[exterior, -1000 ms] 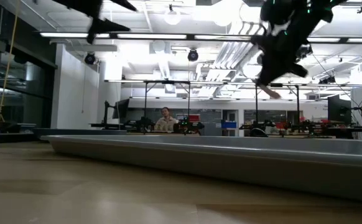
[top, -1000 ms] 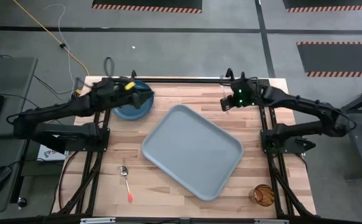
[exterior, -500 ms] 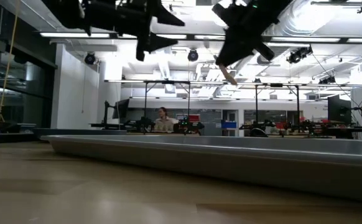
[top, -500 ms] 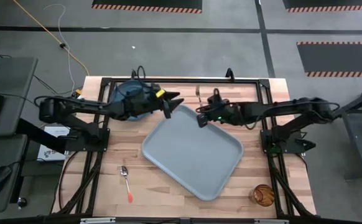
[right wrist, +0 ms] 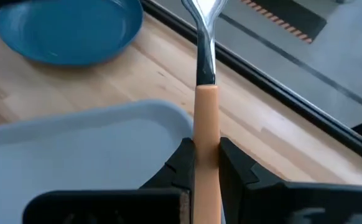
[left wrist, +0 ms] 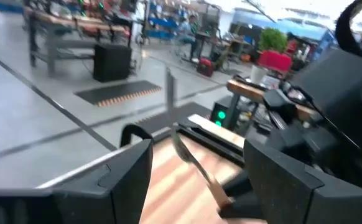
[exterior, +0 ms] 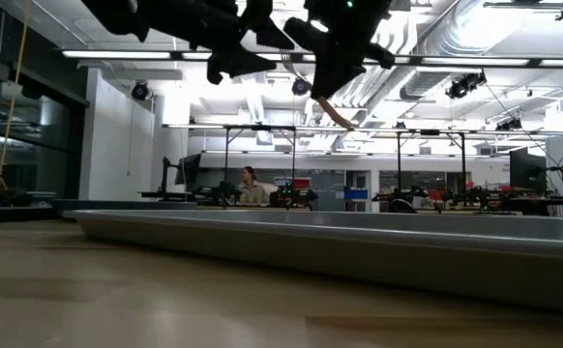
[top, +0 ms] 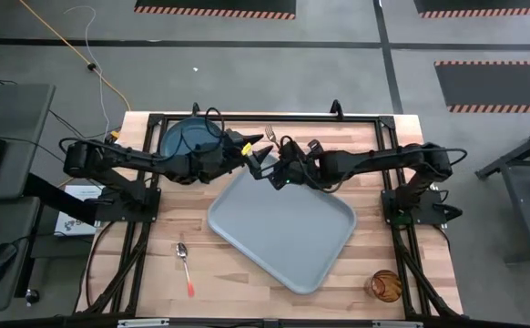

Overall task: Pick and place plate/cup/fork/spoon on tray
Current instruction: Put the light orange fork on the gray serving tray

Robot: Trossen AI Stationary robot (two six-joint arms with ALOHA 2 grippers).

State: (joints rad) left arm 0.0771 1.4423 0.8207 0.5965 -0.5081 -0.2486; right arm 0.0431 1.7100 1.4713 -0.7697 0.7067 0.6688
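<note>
My right gripper (top: 277, 166) is shut on the fork (top: 269, 137), which has silver tines and a peach handle, above the far corner of the grey-blue tray (top: 283, 223). My left gripper (top: 258, 148) is open beside it. The fork shows ahead of its spread fingers in the left wrist view (left wrist: 190, 155), and I see no touch. The teal-blue plate (top: 188, 137) lies flat at the table's far left. The red-handled spoon (top: 185, 264) lies at the near left. The amber cup (top: 385, 285) stands at the near right corner. My right gripper pinches the fork's peach handle (right wrist: 206, 134) between its two fingers. The fingers lie along the handle, and the tines (right wrist: 203, 9) stick out ahead of them toward the table's far edge. The fork is lifted clear above the tray's far corner.
The tray lies turned at an angle across the table's middle, and its raised lip (exterior: 359, 246) spans the low view. A black frame rail (top: 338, 118) runs along the table's far edge. A person sits in the room far behind the table (exterior: 251, 184).
My right gripper has carried the fork from the table's far right toward the left, to above the tray's far corner. My left gripper has gone from above the plate toward the right and now faces the fork.
</note>
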